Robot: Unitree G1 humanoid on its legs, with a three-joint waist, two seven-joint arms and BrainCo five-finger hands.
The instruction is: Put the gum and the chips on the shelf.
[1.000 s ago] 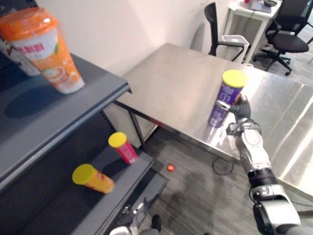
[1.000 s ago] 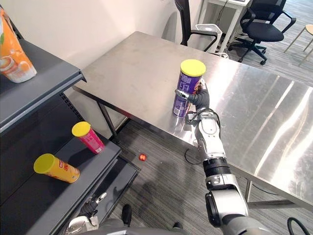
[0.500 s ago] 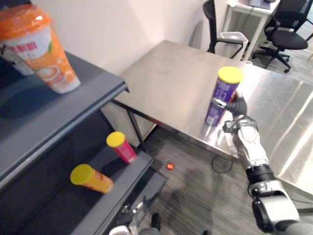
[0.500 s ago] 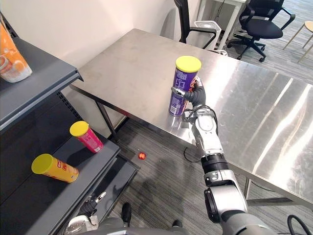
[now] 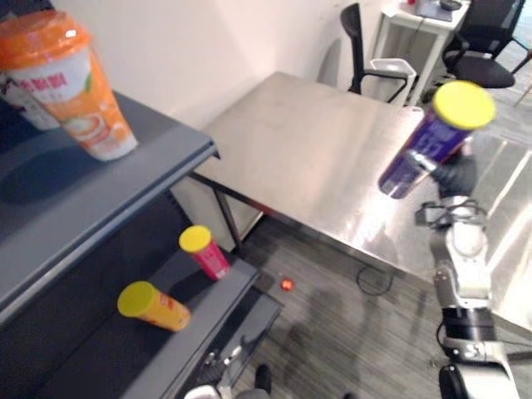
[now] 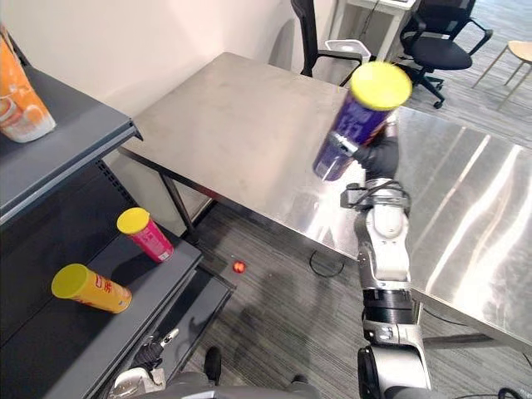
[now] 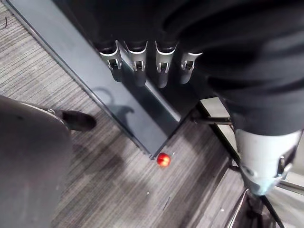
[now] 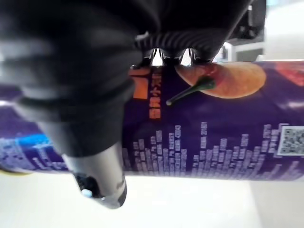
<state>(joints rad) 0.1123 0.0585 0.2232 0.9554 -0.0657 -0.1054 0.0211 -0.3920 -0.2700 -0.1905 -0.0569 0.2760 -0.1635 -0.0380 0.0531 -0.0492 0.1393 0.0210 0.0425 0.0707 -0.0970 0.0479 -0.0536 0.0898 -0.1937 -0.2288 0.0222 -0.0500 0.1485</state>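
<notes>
A purple chips can with a yellow lid hangs tilted in the air above the steel table, its lid leaning up and to the right. My right hand is shut on its lower half; in the right wrist view the fingers curl round the purple can. My left hand hangs low beside the dark shelf's bottom board, fingers relaxed and holding nothing. On the shelf's lower board stand an orange can and a pink can, both yellow-lidded.
An orange-and-white cup stands on the shelf's top board. A small red ball lies on the floor between shelf and table. Black office chairs stand behind the table.
My right hand has lifted the purple can off the table, up and to the right, and tipped it so the lid leans right. The shelf cans stand as before.
</notes>
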